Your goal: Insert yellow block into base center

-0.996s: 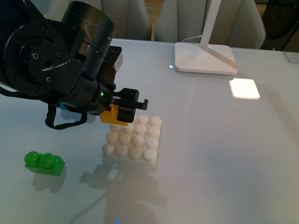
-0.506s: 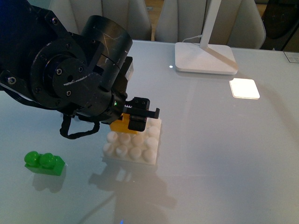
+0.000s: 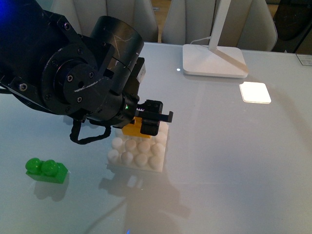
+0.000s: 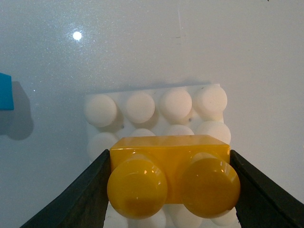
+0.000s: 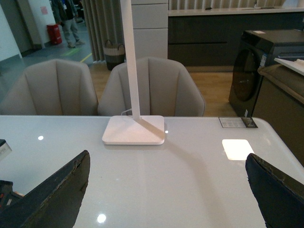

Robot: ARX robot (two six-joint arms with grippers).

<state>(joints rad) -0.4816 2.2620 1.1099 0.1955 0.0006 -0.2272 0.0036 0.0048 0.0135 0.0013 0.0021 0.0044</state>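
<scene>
My left gripper (image 3: 146, 124) is shut on the yellow block (image 3: 131, 129), which it holds just above the far part of the white studded base (image 3: 146, 156). In the left wrist view the yellow block (image 4: 171, 178) sits between the two black fingers (image 4: 83, 199), its two studs facing the camera, with the base (image 4: 156, 107) behind it. Whether the block touches the base studs I cannot tell. My right gripper (image 5: 166, 190) is open and empty above the bare table, away from the base.
A green two-stud brick (image 3: 46, 169) lies at the front left. A blue brick edge (image 4: 4, 92) shows beside the base. A white lamp foot (image 3: 214, 61) stands at the back, also in the right wrist view (image 5: 134, 129). Chairs stand beyond the table.
My left gripper has carried the yellow block to the right and down, from beside the base's left edge to over the base's far rows.
</scene>
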